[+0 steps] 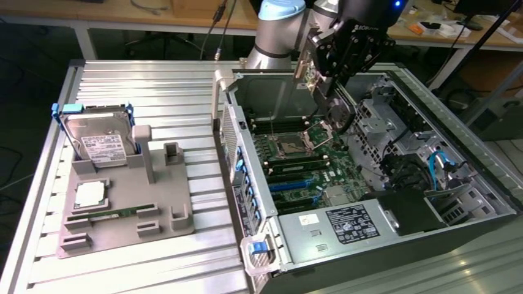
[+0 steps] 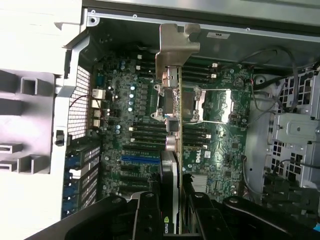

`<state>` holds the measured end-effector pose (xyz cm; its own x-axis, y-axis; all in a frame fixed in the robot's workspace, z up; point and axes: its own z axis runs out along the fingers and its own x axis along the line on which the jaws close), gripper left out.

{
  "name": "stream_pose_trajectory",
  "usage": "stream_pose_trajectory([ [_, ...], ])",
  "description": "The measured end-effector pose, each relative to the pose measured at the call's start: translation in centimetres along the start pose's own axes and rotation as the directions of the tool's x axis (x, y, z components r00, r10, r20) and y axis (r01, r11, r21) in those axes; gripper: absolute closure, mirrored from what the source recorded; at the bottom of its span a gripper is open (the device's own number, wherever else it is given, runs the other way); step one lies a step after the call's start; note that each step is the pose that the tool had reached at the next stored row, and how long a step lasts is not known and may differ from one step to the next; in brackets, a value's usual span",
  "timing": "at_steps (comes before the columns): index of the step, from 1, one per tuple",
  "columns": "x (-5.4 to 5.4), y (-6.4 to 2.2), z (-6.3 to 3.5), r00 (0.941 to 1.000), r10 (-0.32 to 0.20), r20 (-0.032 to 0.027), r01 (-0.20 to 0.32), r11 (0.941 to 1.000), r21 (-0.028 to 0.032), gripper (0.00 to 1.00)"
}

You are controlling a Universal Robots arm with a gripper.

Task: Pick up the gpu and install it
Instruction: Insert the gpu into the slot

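My gripper (image 1: 337, 61) hangs over the open computer case (image 1: 457, 184) and is shut on the gpu (image 1: 338, 116). The gpu is a thin dark card held on edge, its silver bracket (image 1: 304, 66) toward the case's rear wall. In the wrist view the gpu (image 2: 171, 165) shows edge-on between the two black fingers (image 2: 147, 215), with its bracket (image 2: 174, 47) at the far end. It hovers above the motherboard (image 2: 125, 125), near the CPU socket and beside the blue slot (image 2: 140, 157). The card stands clear of the board.
On the slatted metal table, a grey fixture (image 1: 163, 214) at the exterior view's left holds a hard drive (image 1: 98, 138), a CPU (image 1: 88, 195) and a green memory stick (image 1: 114, 214). Inside the case are a power supply (image 1: 351, 223), drive cages and cables (image 1: 441, 165).
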<state>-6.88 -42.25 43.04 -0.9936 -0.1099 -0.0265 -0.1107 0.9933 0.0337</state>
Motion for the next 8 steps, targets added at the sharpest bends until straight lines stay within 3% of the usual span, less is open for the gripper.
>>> stream_pose_trajectory([
  [8, 0.0, 0.0, 0.0, 0.9969, -0.079, -0.0026, 0.079, 0.9969, -0.0022, 0.73],
])
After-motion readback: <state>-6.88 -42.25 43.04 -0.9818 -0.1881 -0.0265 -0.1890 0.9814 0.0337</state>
